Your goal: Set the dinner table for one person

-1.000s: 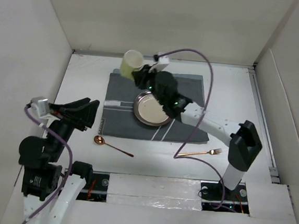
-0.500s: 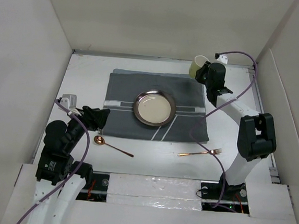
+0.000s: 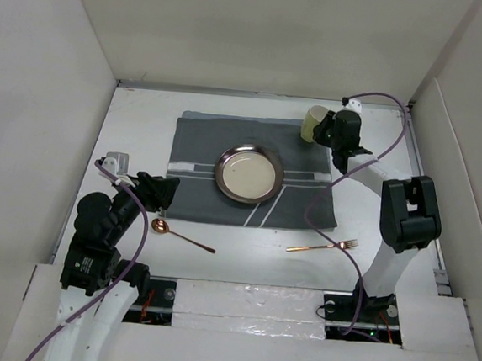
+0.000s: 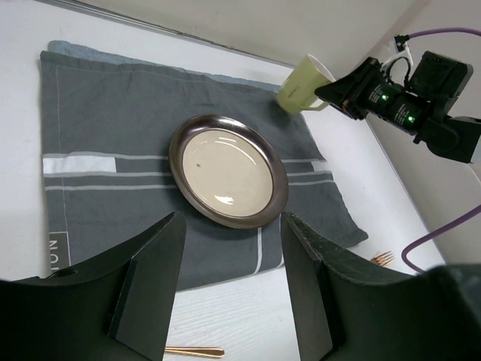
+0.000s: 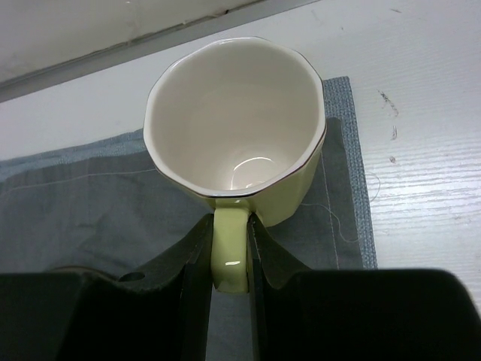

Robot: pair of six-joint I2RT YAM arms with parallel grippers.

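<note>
White dinner table [image 3: 144,130]: above the far right corner of the placemat [image 3: 202,143], the right gripper [image 5: 229,248] pinches the yellow mug [image 5: 233,113] by its handle; the left gripper [image 4: 233,226] gapes empty.

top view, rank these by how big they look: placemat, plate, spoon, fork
1. placemat, by far the largest
2. plate
3. spoon and fork: they look about the same length, so I won't rank them. Each is about as long as the plate is wide, but much thinner.
</note>
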